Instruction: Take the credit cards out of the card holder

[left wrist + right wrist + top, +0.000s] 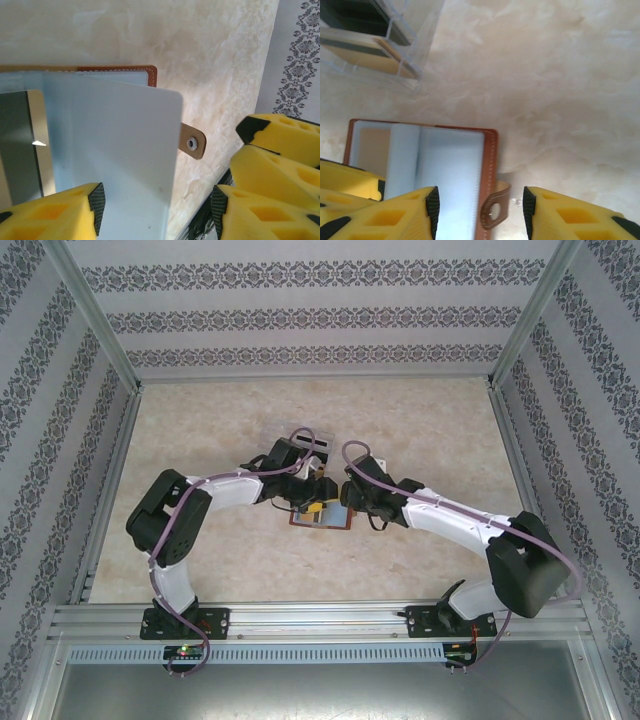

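Brown holder lying open and flat on the counter, in the middle between the two arms. Pale sleeve page raised over the brown rim, one long edge free. Hard to tell whether the gold and dark card further left is partly in its sleeve. Little tab with a snap sticking out from the side.

Left fingers spread apart, not squeezing. Sleeve page's free edge in the gap, one pad over the page's face. Right fingers spread apart too, holding nothing, set on either side of the holder's stitched edge and the tab.

Probably thin, light and stiff, that card, and smooth, so likely slippery. Best to pinch it by a free edge, flat sides against the pads, then pull straight out. Holder soft and light as well, so apt to slide or lift along with the card. Best to press down on the brown edge near the tab while pulling. Clear box nearby on the counter.
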{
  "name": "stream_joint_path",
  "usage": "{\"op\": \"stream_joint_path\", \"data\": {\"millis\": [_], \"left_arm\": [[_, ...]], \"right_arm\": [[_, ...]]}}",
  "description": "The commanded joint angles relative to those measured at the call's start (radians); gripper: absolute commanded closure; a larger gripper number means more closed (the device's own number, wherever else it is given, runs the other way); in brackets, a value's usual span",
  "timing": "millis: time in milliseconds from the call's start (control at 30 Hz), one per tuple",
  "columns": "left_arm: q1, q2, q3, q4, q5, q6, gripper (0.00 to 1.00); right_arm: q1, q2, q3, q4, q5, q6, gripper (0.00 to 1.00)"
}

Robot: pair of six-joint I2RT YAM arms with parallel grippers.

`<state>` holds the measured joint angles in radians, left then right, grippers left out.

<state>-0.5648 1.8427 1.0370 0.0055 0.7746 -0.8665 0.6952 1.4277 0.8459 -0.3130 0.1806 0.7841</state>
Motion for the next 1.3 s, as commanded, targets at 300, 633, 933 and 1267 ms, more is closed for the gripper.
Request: {"op": "stream_joint_path", "data": {"millis": [300,633,933,1267], "left_arm": [[-0.027,0.032,0.020,0.018,-0.018,-0.027,0.39],[-0.006,-0.048,-0.003,-0.077,-0.080,0.045,0.64],[-0.005,0.001,0.001,-0.056,-0.064,0.016,0.81],[0.085,-0.148,-0.036,-0.273,-0.258,0.088,0.78]], "right_arm": [[0.003,-0.043,0.005,0.081,0.009,0.017,0.51],[0.038,0.014,0.061,0.143,-0.047,-0.036,0.61],[0.038,0.069,0.080,0.143,-0.086,0.004,0.80],[0.019,0.210,0.126,0.187,-0.261,0.066,0.78]]}}
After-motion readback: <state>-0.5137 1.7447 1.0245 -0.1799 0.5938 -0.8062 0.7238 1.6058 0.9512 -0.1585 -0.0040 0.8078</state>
